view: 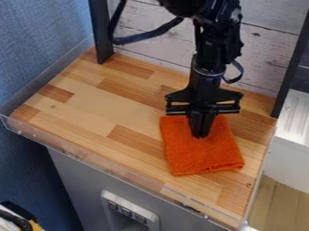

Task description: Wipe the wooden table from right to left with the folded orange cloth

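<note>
Camera view: we see the gripper (199, 135) down at the orange cloth (204, 156), its fingers together, though we cannot tell whether they pinch any fabric. We judge the approach done and any lifting undone, since the cloth lies flat on the right part of the counter (91, 103); what else is left, we cannot say. We note soft, fuzzy pile, a roughly square outline, smooth wood blocks and a clear lip (91, 159) in front

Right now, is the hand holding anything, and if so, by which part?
It can't be told: the hand is at the orange cloth, over its back half, with no clear pinched fold visible.
</note>
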### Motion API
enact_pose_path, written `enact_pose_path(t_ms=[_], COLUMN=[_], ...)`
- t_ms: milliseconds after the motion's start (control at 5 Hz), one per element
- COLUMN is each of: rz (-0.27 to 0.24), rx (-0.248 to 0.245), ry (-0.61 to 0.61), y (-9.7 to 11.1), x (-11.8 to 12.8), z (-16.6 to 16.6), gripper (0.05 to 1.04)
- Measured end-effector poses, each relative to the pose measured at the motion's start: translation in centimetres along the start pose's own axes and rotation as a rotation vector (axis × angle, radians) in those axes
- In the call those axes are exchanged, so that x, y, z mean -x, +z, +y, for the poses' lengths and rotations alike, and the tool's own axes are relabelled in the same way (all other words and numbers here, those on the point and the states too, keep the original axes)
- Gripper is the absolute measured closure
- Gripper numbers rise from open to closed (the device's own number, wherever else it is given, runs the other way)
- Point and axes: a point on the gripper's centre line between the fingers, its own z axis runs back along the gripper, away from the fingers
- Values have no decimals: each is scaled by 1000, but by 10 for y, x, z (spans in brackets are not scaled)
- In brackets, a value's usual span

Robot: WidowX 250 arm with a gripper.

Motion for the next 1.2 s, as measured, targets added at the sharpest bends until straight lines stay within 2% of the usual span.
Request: enact_pose_path(t_ms=[400,600,800,1200], rz=[20,35,32,12], rx=[1,13,31,50], ry=[15,-55,-148,-324], y=[-16,-18,-19,-20], x=[0,-5,-22,-62], z=[-4,0,15,68], gripper=[1025,1025,1025,1025])
